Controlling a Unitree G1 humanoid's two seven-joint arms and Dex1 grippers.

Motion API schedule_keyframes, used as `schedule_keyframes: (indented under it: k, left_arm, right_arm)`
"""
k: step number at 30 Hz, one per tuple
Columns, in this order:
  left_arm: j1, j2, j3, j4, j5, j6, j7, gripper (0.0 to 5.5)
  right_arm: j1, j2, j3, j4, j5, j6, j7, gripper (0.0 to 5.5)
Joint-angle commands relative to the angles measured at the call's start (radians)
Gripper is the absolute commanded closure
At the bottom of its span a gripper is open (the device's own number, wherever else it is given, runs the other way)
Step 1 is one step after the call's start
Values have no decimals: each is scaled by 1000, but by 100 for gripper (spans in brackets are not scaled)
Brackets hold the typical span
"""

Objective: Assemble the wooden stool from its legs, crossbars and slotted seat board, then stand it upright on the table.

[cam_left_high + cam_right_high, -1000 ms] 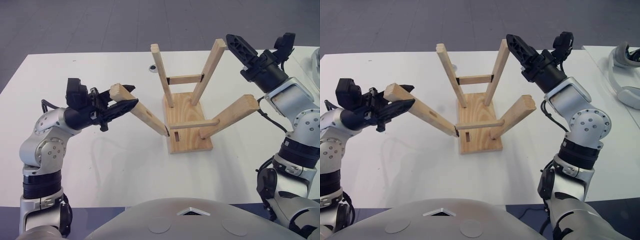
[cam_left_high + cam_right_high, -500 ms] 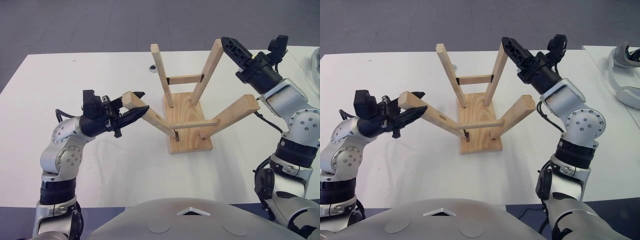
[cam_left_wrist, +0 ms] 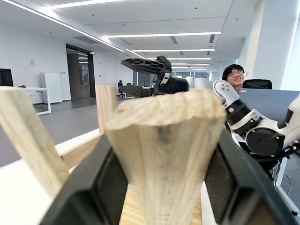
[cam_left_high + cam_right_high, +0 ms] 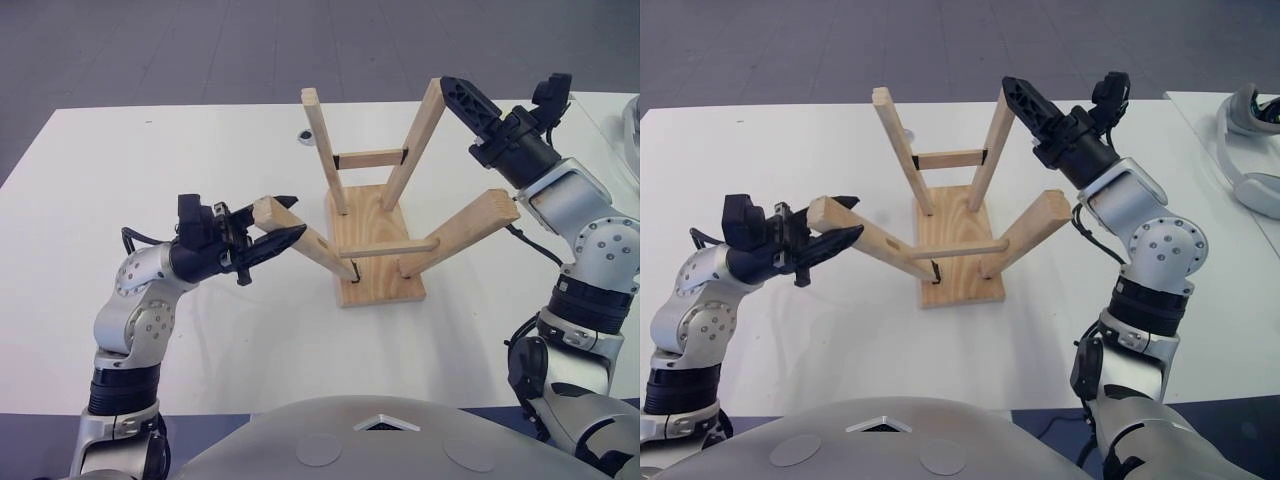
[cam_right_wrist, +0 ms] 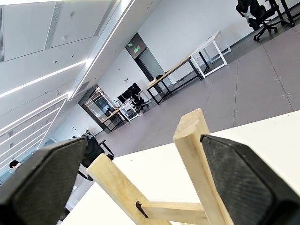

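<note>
The slotted seat board lies flat on the white table with legs pointing up. The two far legs stand joined by a crossbar. A tilted near-right leg carries a second crossbar. My left gripper is shut on the top end of a fourth leg, which slants down to the board's near-left corner. My right gripper stands open at the top of the far right leg, with its fingertips just short of it.
A small dark round part lies on the table behind the stool. A white headset-like object rests on the neighbouring table at the right. Bare tabletop stretches to the left and in front of the board.
My left arm has swung in to the right with the leg, bringing its lower end down to the board's near-left corner. My right gripper has edged closer to the far right leg's top.
</note>
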Motion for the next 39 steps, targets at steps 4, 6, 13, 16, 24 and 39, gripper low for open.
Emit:
schedule_keyframes:
  k: [4, 6, 13, 16, 24, 39]
  left_arm:
    - [-54, 32, -46, 64, 50, -19, -54, 346]
    - [-65, 46, -49, 71, 44, -9, -69, 346]
    - [-168, 92, -47, 101, 7, 50, -109, 346]
    - [-215, 71, -29, 111, -23, 87, -69, 346]
    - [-159, 59, -47, 70, -20, 107, -53, 346]
    - [-240, 108, -35, 176, 3, 115, -90, 346]
  right_arm:
    - [-31, 4, 6, 6, 9, 0, -10, 97]
    - [-23, 9, 5, -2, 11, -2, -15, 97]
    - [0, 33, 4, -20, 12, -11, -31, 97]
    - [14, 39, 0, -32, 11, -17, -36, 97]
    - [14, 43, -6, -37, 12, -18, -44, 97]
    - [30, 64, 0, -54, 21, -17, -65, 97]
